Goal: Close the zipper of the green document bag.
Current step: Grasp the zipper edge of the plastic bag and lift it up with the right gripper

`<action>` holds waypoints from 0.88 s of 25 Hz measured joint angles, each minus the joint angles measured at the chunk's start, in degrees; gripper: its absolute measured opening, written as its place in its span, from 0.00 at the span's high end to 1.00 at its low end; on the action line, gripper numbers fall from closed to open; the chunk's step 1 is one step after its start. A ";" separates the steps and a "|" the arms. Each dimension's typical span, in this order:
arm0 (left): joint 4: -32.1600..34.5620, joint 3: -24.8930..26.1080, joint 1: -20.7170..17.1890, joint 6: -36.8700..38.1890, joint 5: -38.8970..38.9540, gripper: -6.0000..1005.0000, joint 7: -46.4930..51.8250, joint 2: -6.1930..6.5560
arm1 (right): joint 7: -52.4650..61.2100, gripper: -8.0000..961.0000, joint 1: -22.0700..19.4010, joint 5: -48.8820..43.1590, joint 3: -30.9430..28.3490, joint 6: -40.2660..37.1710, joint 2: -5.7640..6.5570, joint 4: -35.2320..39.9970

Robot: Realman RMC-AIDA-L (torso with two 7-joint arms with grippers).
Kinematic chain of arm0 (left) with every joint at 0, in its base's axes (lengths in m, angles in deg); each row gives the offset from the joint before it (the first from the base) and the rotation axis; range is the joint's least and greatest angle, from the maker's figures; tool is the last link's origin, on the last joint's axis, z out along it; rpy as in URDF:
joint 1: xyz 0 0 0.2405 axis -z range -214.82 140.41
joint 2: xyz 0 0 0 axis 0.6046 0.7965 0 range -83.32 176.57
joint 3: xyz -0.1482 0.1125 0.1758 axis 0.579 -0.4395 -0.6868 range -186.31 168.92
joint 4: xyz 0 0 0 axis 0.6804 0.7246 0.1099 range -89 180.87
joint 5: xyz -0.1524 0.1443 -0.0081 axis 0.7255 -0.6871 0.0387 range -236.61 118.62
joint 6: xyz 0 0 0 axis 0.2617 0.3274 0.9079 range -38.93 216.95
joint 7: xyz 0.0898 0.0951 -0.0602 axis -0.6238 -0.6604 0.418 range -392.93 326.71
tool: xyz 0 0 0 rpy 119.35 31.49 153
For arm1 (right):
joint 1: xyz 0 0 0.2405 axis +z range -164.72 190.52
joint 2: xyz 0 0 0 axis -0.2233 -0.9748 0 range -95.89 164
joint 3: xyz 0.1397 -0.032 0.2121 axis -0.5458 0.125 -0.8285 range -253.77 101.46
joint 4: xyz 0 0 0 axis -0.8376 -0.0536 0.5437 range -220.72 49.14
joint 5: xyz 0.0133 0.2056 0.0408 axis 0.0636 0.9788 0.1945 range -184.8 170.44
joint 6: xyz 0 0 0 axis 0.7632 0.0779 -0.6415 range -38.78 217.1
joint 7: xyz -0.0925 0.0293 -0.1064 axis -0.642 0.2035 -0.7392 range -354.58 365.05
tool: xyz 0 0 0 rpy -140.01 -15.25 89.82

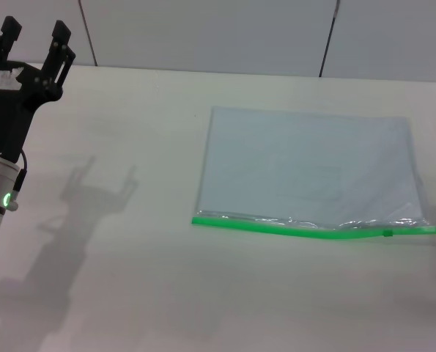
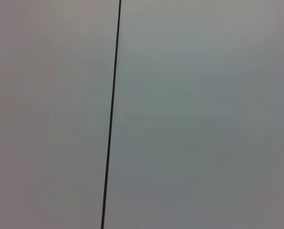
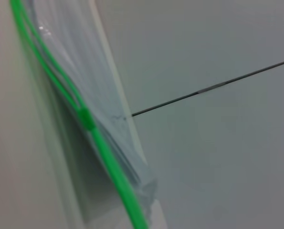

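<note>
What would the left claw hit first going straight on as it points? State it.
Probably the wall panel: the left claw, open, points up and away from the table, and its wrist view shows only that panel.

We see a plain off-white table (image 1: 130, 279) w/ soft shadows on its left part. Behind it, a wall of pale grey panels (image 1: 203, 33) split by thin dark seams (image 1: 327, 37). Light is even, from overhead.

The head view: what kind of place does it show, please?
Probably a lab or test bench, not a home. A plain white table stands against bare grey wall panels, and it carries only the green document bag. The left gripper is raised at the table's far left.
</note>
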 joint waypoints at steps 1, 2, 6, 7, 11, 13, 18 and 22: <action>-0.02 0.00 0.01 -0.01 0.00 0.24 0.00 0.00 | -0.04 0.18 0.00 -0.10 0.25 0.18 -0.02 0.03; -0.04 0.00 0.02 -0.04 0.00 0.24 0.01 0.00 | -0.07 0.18 0.00 -0.16 0.47 0.37 -0.05 0.04; -0.12 0.00 0.11 -0.16 0.00 0.24 0.05 0.00 | -0.22 0.18 0.06 -0.20 1.63 0.83 -0.08 0.62; -0.16 0.00 0.18 -0.20 0.00 0.24 0.06 0.00 | -0.29 0.19 0.11 -0.21 2.00 1.05 -0.08 0.86; -0.18 0.00 0.18 -0.22 0.00 0.24 0.07 0.00 | -0.78 0.19 0.32 -0.19 2.81 2.56 -0.03 2.10; -0.18 0.00 0.15 -0.22 0.00 0.24 0.08 0.00 | -0.85 0.19 0.52 -0.20 3.15 2.87 -0.01 2.55; -0.18 0.00 0.14 -0.22 0.00 0.24 0.09 0.00 | -0.87 0.20 1.19 -0.21 4.40 2.92 0.01 3.40; -0.18 0.00 0.21 -0.22 0.00 0.24 0.09 0.00 | -0.87 0.21 1.87 -0.23 5.29 3.00 0.01 3.63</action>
